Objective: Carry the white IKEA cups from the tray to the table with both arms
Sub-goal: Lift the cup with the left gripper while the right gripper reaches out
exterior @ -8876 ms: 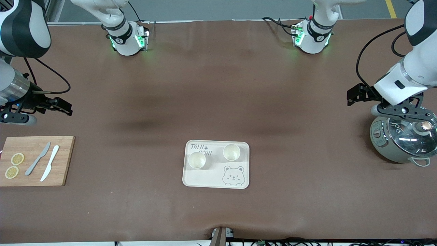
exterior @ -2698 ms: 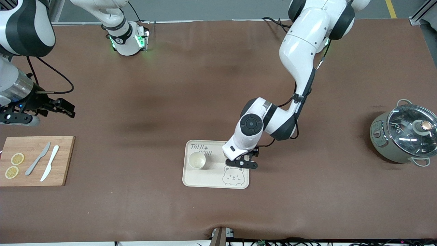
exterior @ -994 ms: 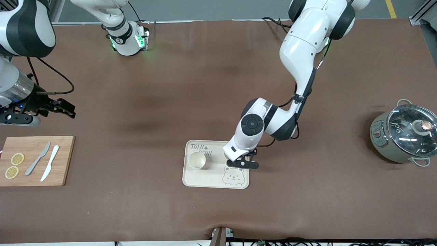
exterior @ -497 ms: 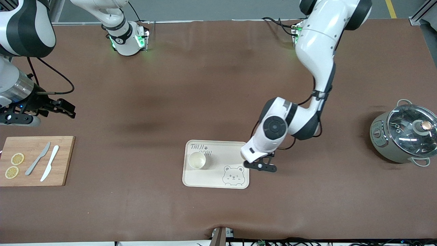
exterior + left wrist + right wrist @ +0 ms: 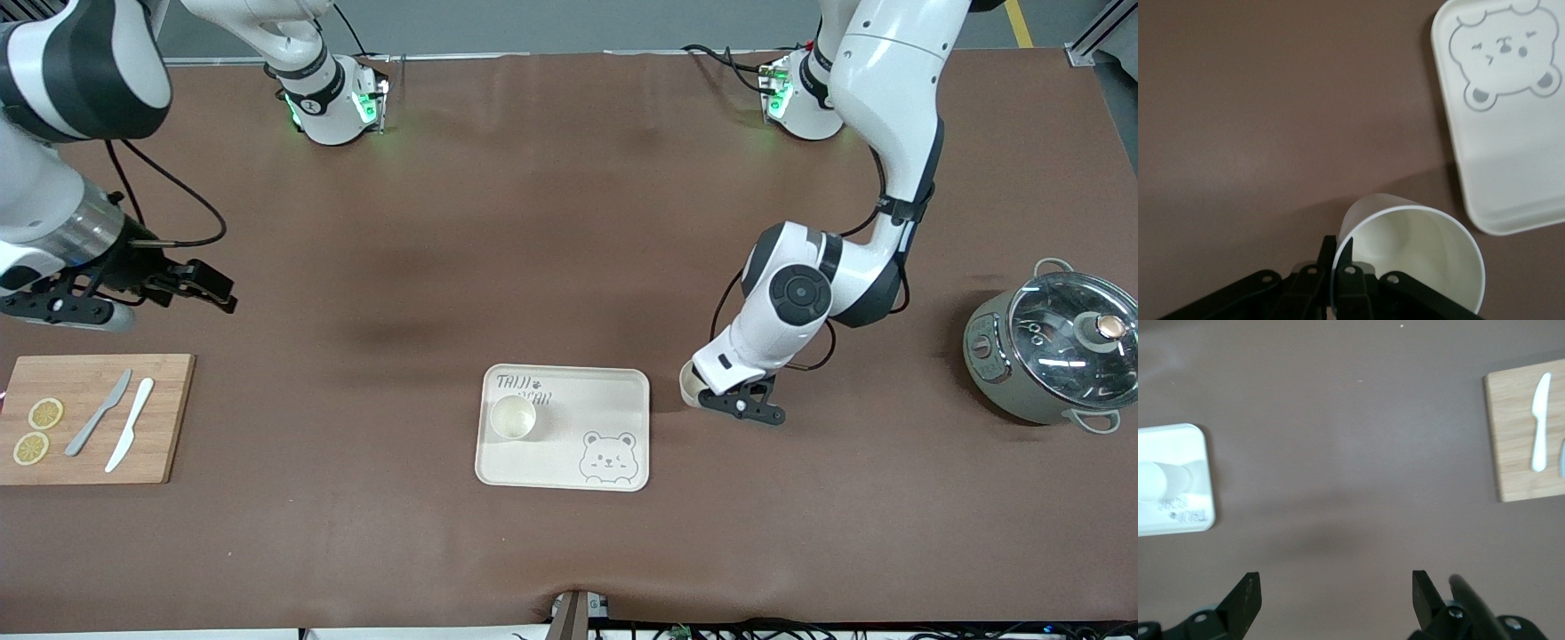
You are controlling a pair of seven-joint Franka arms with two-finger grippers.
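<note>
The left gripper (image 5: 731,397) is up over the bare brown table (image 5: 569,222) just off the tray's edge toward the left arm's end, its fingers (image 5: 1341,270) pinched tight on the rim wall of one white cup (image 5: 690,384). In the left wrist view that cup (image 5: 1408,257) hangs tilted with its open mouth showing, and nothing is inside it. The cream tray (image 5: 622,391) with a bear drawing (image 5: 607,457) lies near the middle of the table, and the second cup (image 5: 513,417) stands upright on it, in the part toward the right arm's end, beside the printed lettering. The right gripper (image 5: 133,293) hangs over the table near the right arm's end, just above the wooden cutting board (image 5: 169,418), with its jaws spread wide and nothing between them; this arm is moving toward the tray. On the board lie a grey knife (image 5: 98,413), a white knife (image 5: 130,436) and two lemon slices (image 5: 37,430). A grey-green pot (image 5: 1005,391) with a glass lid (image 5: 1067,342) sits at the left arm's end of the table.
</note>
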